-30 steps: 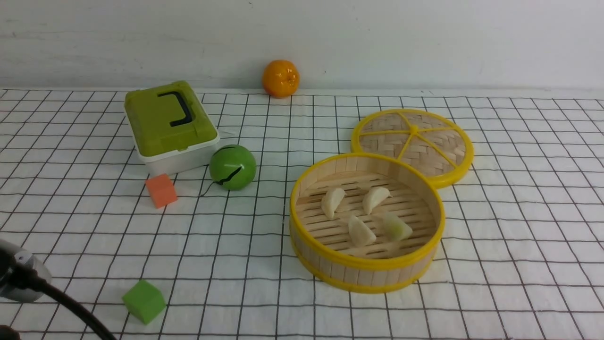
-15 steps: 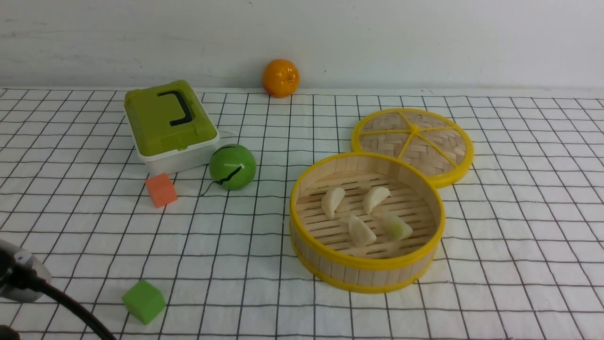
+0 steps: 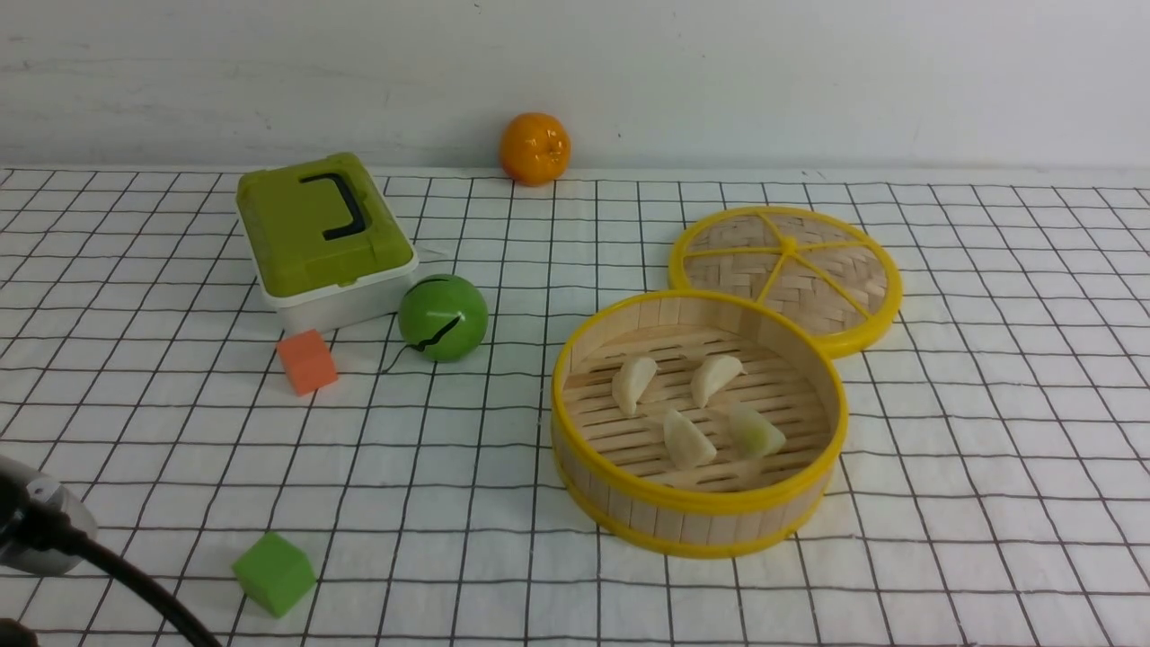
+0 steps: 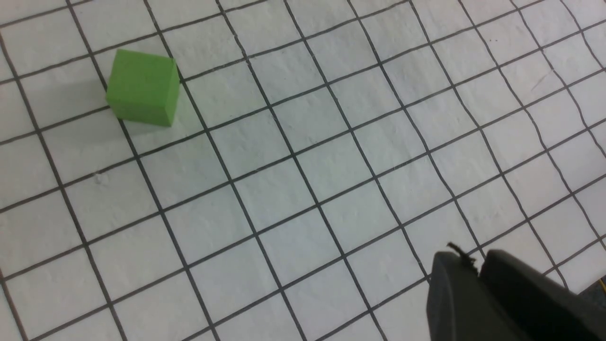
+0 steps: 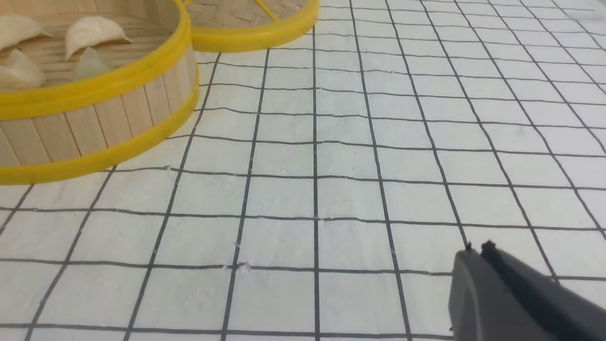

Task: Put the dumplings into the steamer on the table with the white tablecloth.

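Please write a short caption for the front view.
Four dumplings lie inside the steamer; its lid rests behind.

Front view overlooking table (image 3: 988,449), wrist views close above cloth

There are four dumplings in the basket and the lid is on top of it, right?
Not quite. The four dumplings are in the steamer, but the lid is off. It lies flat on the white tablecloth behind the steamer, touching its rim. The front view shows this.

Left gripper (image 4: 478,265) and right gripper (image 5: 476,251): jaws together, empty.
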